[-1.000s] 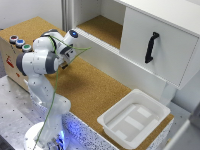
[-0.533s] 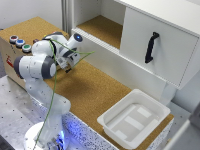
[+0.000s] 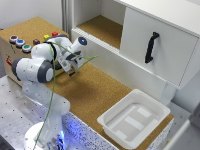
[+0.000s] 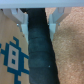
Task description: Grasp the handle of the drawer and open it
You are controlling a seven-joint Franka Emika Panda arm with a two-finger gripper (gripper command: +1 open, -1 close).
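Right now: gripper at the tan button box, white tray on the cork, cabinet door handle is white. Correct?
Not quite. The exterior view shows the cabinet door handle is black, not white. The gripper is at the tan button box, and the white tray sits on the cork.

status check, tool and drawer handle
Tool closed, fingers either side of handle. Drawer hidden behind arm in exterior view. Nothing visible in the way.

Occlusions and unresolved detail

Exterior view: arm hides the drawer front and handle; gripper (image 3: 71,71) too small to tell jaw state. Tan box (image 3: 11,52) cut off at 9 o'clock. Wrist view: blurred; handle (image 4: 41,50) runs out of frame at 6 o'clock; fingers (image 4: 20,15) cropped at 12 o'clock.
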